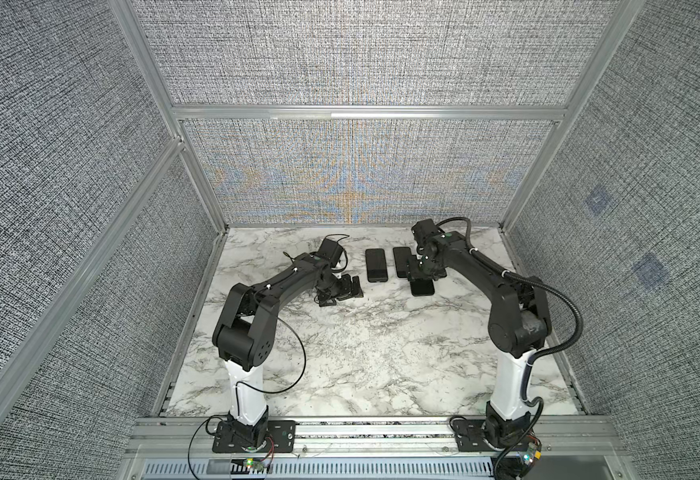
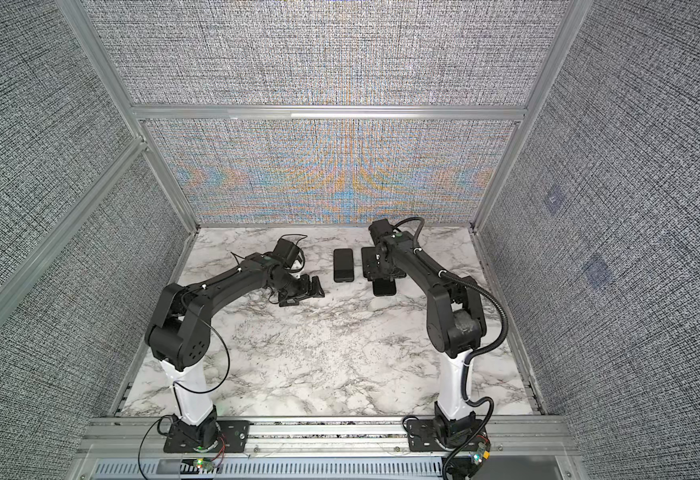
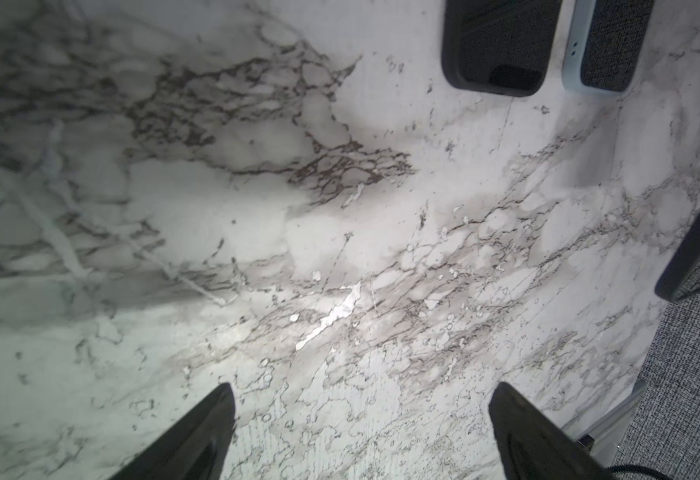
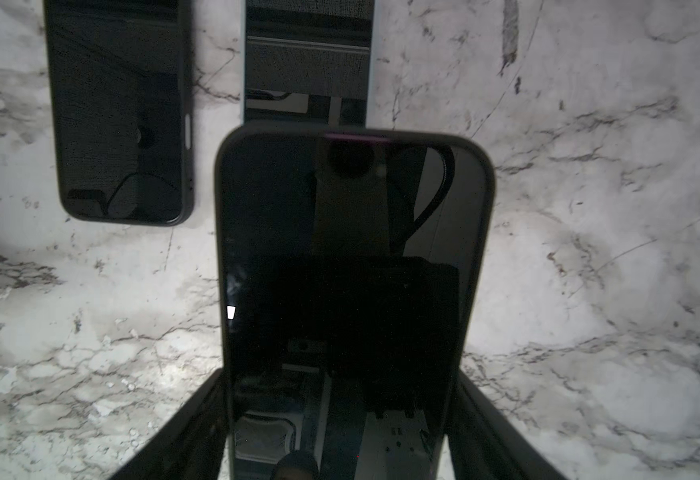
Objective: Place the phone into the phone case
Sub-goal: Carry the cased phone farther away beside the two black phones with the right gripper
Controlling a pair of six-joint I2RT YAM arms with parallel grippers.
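Note:
My right gripper (image 4: 340,376) is shut on a phone (image 4: 352,257) with a glossy dark face and a rounded black rim, one finger on each long side. In both top views this phone (image 1: 423,287) sits just in front of the gripper (image 1: 418,272). A black-rimmed phone case (image 4: 119,112) (image 1: 377,264) lies flat to its left; I cannot tell whether anything is in it. My left gripper (image 3: 360,388) (image 1: 342,294) hovers open and empty over bare marble, left of the case (image 3: 499,41).
A second phone with a pale blue edge (image 4: 306,62) (image 3: 605,45) lies flat between the case and the held phone, its near end hidden behind the held one. Grey fabric walls on aluminium rails (image 1: 364,112) close in the marble table (image 1: 364,353).

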